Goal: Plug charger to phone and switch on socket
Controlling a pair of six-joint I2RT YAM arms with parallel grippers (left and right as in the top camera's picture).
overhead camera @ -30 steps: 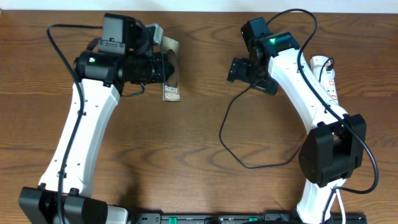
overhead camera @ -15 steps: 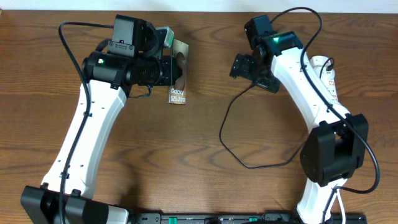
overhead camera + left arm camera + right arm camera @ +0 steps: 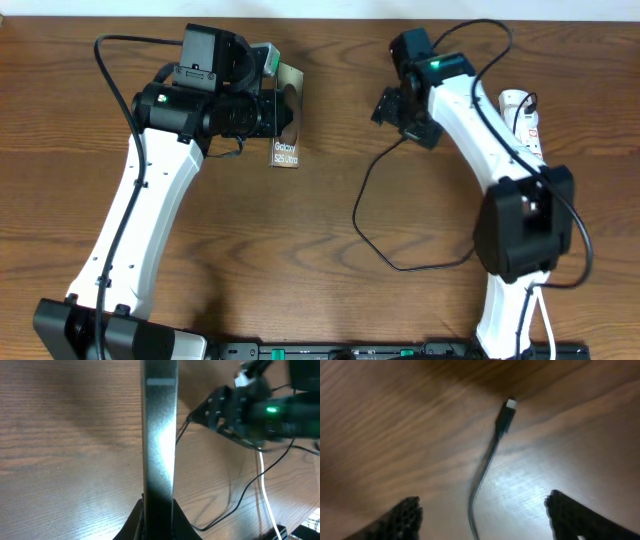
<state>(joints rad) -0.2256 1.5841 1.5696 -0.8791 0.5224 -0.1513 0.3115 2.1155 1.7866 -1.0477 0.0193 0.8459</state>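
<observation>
- Left gripper (image 3: 158, 510) is clamped on the phone (image 3: 288, 135), one finger against each flat face. Its wrist view sees the slab edge-on, as a dark strip running up the middle of the frame.
- From overhead, the phone sits in the upper left-centre of the frame, tilted so that the face with the white "Galaxy S25 Ultra" lettering shows. Whether its lower end touches the wooden table (image 3: 250, 250) cannot be told.
- Right gripper (image 3: 482, 505) has its fingers spread wide and grips nothing. It is at the upper centre-right of the overhead frame, well apart from the phone.
- Thin and black, the charger (image 3: 356, 215) has its connector tip (image 3: 507, 409) in the upper middle of the blurred right wrist view. The cable runs back down between the two fingers and touches neither.
- Overhead, that cable curves from below the right gripper down through the middle of the frame and round toward the lower right, where it passes behind the right arm (image 3: 490, 130).
- At the upper right edge lies the socket (image 3: 532, 128), partly hidden by the right arm; its switch is too small to read.
</observation>
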